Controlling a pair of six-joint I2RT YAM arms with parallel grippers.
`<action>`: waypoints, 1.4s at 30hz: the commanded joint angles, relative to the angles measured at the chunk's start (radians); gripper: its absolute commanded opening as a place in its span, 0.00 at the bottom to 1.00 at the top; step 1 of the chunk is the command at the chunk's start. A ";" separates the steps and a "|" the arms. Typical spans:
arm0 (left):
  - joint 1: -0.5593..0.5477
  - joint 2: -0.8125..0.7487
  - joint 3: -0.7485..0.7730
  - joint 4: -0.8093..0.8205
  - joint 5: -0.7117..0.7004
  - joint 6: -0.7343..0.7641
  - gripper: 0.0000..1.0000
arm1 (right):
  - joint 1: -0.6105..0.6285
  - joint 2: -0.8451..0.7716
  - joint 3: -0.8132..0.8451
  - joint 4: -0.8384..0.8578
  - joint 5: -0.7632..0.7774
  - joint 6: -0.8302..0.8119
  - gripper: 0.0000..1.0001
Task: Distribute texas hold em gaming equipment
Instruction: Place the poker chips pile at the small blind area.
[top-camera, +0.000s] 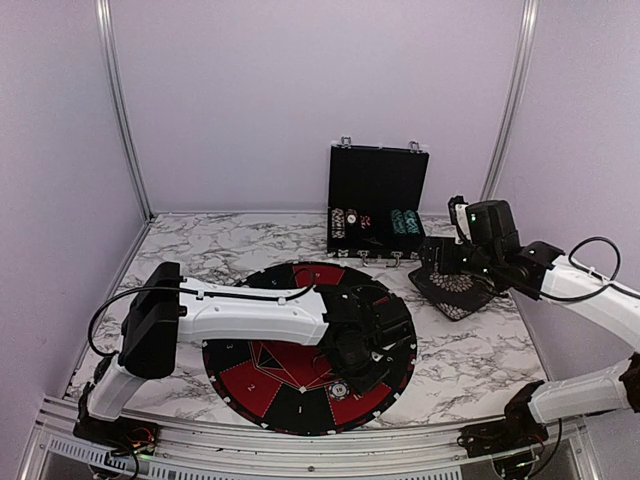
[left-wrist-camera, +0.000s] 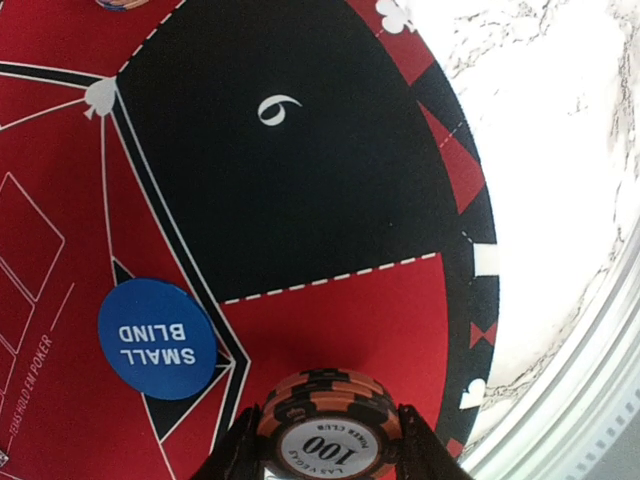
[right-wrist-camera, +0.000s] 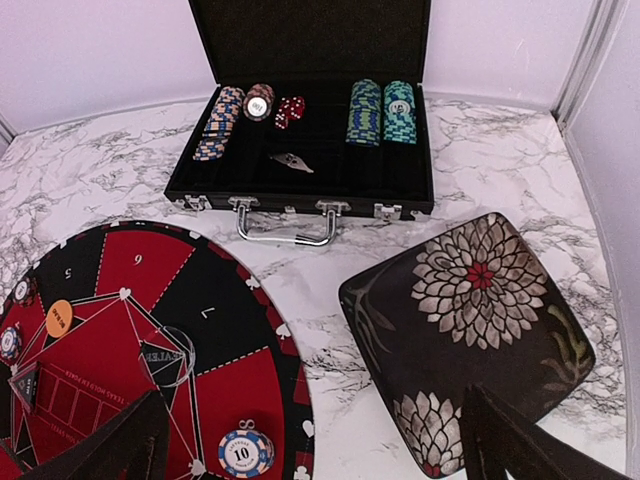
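Okay, the left gripper (left-wrist-camera: 328, 450) is pinching a short stack of orange-and-black chips (left-wrist-camera: 325, 400) marked 100, low over a red wedge close to the rim of the round mat (left-wrist-camera: 300, 160), next to the black segment numbered 9. The blue small blind disc (left-wrist-camera: 157, 338) lies flat on the mat just beside it. Over by the right edge of the table (right-wrist-camera: 100, 170), the right gripper (right-wrist-camera: 315, 400) hangs with fingers spread wide and nothing between them, near the patterned dish (right-wrist-camera: 470, 320). A blue-and-white 10 chip (right-wrist-camera: 246, 452) sits near the mat's edge. The stacked chips (right-wrist-camera: 365, 112) stand in the open case (right-wrist-camera: 310, 40) at the far edge.
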 joint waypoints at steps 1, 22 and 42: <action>-0.009 0.037 0.052 -0.044 0.009 0.010 0.31 | -0.007 -0.029 -0.013 -0.013 0.007 0.015 0.99; -0.011 0.116 0.113 -0.082 -0.009 0.022 0.32 | -0.007 -0.035 -0.016 -0.011 0.003 0.000 0.98; -0.010 0.113 0.135 -0.083 -0.001 0.044 0.54 | -0.008 -0.021 0.006 -0.024 0.007 -0.001 0.98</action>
